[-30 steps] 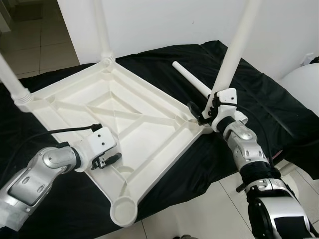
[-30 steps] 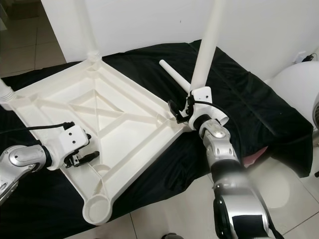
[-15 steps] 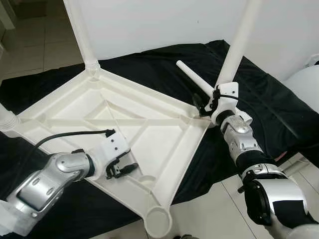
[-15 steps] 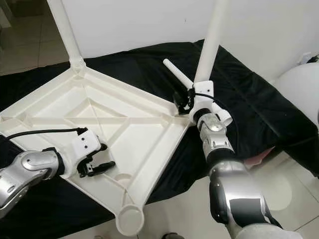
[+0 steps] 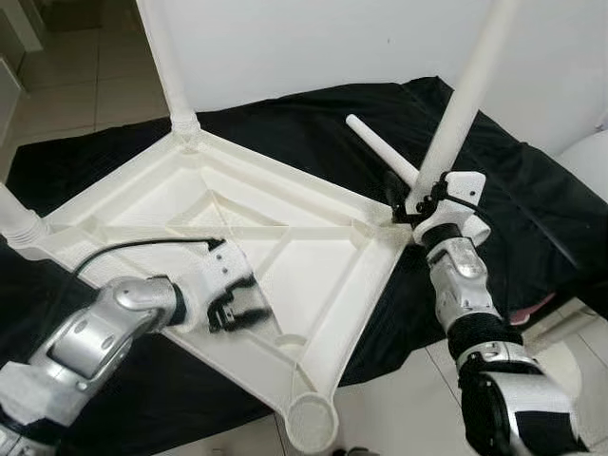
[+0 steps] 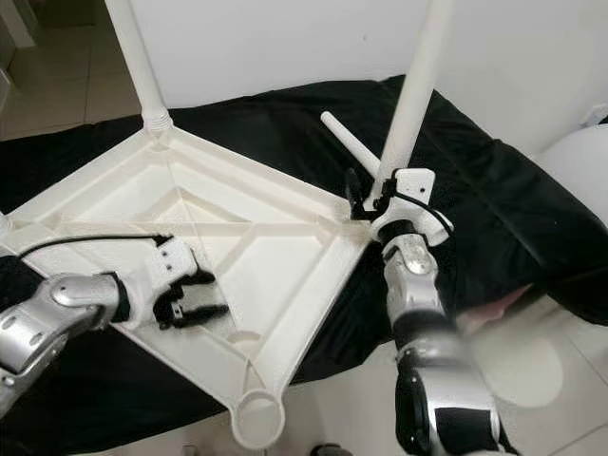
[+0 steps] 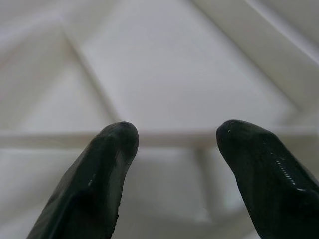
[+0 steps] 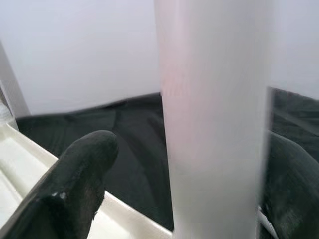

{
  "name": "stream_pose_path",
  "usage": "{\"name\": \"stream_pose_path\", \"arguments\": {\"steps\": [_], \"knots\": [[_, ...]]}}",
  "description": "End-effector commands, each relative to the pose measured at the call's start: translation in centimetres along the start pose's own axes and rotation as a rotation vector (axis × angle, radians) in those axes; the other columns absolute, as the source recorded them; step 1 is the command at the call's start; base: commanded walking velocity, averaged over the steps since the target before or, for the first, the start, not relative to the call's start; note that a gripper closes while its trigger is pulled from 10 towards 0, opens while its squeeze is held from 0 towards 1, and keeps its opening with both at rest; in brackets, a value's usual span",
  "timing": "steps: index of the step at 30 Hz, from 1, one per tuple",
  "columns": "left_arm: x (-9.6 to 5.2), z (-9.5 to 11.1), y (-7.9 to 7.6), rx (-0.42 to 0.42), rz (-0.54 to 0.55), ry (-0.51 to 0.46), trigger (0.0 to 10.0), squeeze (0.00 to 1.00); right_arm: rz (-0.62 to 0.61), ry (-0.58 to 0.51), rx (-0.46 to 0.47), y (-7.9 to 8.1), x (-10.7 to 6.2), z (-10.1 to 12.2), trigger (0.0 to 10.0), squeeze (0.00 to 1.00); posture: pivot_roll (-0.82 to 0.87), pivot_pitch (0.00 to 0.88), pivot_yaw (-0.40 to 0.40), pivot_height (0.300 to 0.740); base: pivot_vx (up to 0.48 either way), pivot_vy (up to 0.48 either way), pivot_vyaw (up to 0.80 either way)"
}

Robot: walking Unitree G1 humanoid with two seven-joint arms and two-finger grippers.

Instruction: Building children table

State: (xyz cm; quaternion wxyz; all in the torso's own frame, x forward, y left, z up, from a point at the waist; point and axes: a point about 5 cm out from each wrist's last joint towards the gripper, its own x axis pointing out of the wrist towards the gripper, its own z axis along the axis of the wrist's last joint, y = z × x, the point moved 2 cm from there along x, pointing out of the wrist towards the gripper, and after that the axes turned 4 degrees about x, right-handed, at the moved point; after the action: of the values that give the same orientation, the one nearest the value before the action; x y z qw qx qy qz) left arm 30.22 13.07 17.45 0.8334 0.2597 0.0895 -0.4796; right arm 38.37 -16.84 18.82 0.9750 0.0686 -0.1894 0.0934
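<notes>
A white plastic table top [image 5: 313, 252] lies upside down on a black cloth [image 5: 313, 114]. Upright legs stand in its far corner [image 5: 164, 57] and its left corner [image 5: 14, 217]. A third upright leg [image 5: 465, 95] rises from the right corner. My right gripper [image 5: 415, 195] straddles that leg's base, open, with a gap beside one finger [image 8: 79, 174] in the right wrist view. The near corner socket [image 5: 313, 423] holds nothing. A loose leg [image 5: 380, 152] lies on the cloth behind. My left gripper [image 5: 239, 306] hovers open over the ribbed underside, near its front-left edge.
The cloth covers a raised table up to a white wall [image 5: 313, 38] behind. Bare tiles [image 5: 408, 399] lie in front of the near corner. A white rounded object [image 5: 594, 157] stands at the right edge, with something pink [image 5: 532, 309] under the cloth's edge.
The table top has swung round, its near corner moving right. My left gripper has shifted right and further onto the underside. My right gripper has stayed at the upright leg's base.
</notes>
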Motion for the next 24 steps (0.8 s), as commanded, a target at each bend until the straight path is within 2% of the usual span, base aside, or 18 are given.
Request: {"name": "stream_pose_path", "arguments": {"steps": [1, 3, 8, 10, 12, 14, 20, 24], "knots": [[-0.7, 1.2, 1.9, 0.033, 0.110, -0.050, 10.0, 0.00, 0.056, -0.029, 0.005, 1.5, 0.0, 0.3, 10.0, 0.00, -0.04, 0.081, 0.017, 0.740, 0.000, 0.000, 0.00], [-1.0, 1.6, 3.0, 0.032, 0.158, -0.066, 10.0, 0.00, 0.048, -0.048, 0.012, 1.5, -0.5, 0.6, 10.0, 0.00, -0.04, 0.083, 0.020, 0.740, 0.000, 0.000, 0.00], [-1.2, 1.9, 3.6, 0.038, 0.182, -0.083, 10.0, 0.00, 0.043, -0.058, 0.016, 1.4, -0.8, 0.7, 10.0, 0.00, -0.04, 0.082, 0.019, 0.740, 0.000, 0.000, 0.00], [-1.7, 2.5, 4.3, 0.048, 0.203, -0.112, 10.0, 0.00, 0.037, -0.070, 0.020, 1.2, -1.8, 1.0, 10.0, 0.00, -0.04, 0.081, 0.016, 0.740, 0.000, 0.000, 0.00], [-2.0, 2.7, 4.2, 0.052, 0.194, -0.125, 10.0, 0.00, 0.037, -0.068, 0.026, 1.3, -2.4, 1.0, 10.0, 0.00, -0.04, 0.079, 0.014, 0.740, 0.000, 0.000, 0.00], [-2.2, 3.0, 3.9, 0.049, 0.186, -0.150, 10.0, 0.00, 0.032, -0.064, 0.036, 1.3, -3.9, 1.0, 10.0, 0.00, -0.04, 0.074, 0.013, 0.740, 0.000, 0.000, 0.00], [-2.1, 3.0, 3.6, 0.049, 0.181, -0.154, 10.0, 0.00, 0.018, -0.060, 0.043, 1.3, -4.7, 1.0, 10.0, 0.00, -0.04, 0.073, 0.012, 0.740, 0.000, 0.000, 0.00], [-0.5, 2.8, 1.9, -0.017, 0.150, -0.125, 10.0, 0.00, -0.065, -0.054, 0.016, 1.0, -6.4, 1.0, 10.0, 0.00, -0.05, 0.069, 0.006, 0.740, 0.000, 0.000, 0.00]]}}
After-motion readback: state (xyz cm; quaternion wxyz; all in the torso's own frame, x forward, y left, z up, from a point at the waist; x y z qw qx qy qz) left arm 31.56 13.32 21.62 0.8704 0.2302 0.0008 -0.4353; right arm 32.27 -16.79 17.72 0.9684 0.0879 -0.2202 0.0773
